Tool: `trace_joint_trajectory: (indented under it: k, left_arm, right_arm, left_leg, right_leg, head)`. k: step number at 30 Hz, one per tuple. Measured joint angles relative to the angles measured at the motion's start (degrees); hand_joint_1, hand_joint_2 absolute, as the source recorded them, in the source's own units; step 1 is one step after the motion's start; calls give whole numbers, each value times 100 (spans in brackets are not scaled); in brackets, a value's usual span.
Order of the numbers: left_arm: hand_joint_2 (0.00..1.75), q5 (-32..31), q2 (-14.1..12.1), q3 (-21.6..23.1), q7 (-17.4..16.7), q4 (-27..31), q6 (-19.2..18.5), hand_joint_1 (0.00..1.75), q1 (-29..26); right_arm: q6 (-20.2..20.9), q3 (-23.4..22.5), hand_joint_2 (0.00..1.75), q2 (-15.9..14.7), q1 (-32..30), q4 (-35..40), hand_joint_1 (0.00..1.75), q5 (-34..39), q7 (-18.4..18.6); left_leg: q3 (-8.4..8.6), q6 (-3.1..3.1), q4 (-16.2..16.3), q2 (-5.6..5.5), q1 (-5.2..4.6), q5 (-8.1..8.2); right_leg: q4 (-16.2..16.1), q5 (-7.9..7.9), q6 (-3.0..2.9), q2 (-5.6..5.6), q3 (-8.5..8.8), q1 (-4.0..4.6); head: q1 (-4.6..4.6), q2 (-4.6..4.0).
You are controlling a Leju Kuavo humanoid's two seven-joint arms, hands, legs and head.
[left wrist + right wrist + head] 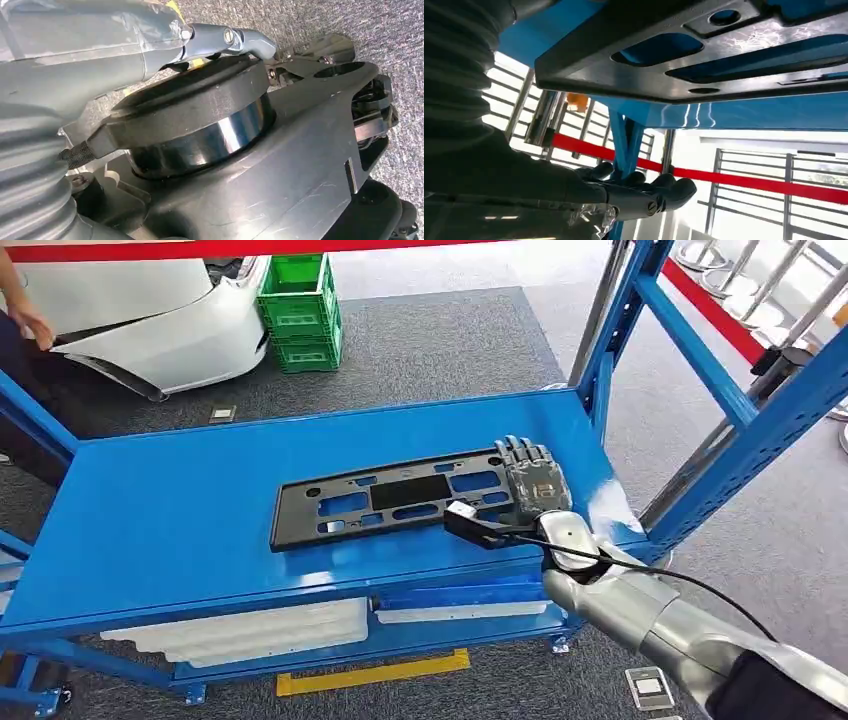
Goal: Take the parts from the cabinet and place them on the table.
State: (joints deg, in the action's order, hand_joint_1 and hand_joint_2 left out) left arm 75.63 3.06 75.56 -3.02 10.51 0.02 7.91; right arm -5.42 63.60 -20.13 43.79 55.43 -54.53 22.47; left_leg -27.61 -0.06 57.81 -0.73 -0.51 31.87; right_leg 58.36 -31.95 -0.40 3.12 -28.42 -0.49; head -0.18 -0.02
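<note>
The right hand (533,483) lay flat, fingers extended, over the right end of the black plastic part (390,500), hiding that end, on the blue shelf (180,530); grey carpet (440,340) surrounded the rack.

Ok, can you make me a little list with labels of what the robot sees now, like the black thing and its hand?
part: flat black plastic panel with cut-out holes
where: lying on the blue shelf top
right hand: fingers flat over the panel's right end; whether it grips is unclear
below: white parts on the lower shelf
background: green crates, white car bumper, a person's hand at far left
</note>
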Motion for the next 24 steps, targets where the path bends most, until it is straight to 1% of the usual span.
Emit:
trace_joint_trajectory:
  k: [8,20,24]
  left_arm:
    - [175,-9,2,0,20,0,-2,0,-3]
    - [175,-13,4,0,39,0,9,0,-5]
    - [175,-13,4,0,63,0,20,0,-11]
  right_arm:
    - [-9,0,175,28,0,-55,0,15,-94]
    - [11,0,175,37,-1,-90,0,155,-133]
    - [9,0,175,37,0,-90,0,195,-245]
  left_leg:
    - [0,0,0,0,0,0]
    - [0,0,0,0,0,0]
    - [0,0,0,0,0,0]
  right_leg:
    - [0,0,0,0,0,0]
    - [0,0,0,0,-1,0]
    - [0,0,0,0,-1,0]
  head:
    - [2,0]
    - [2,0]
    - [0,0]
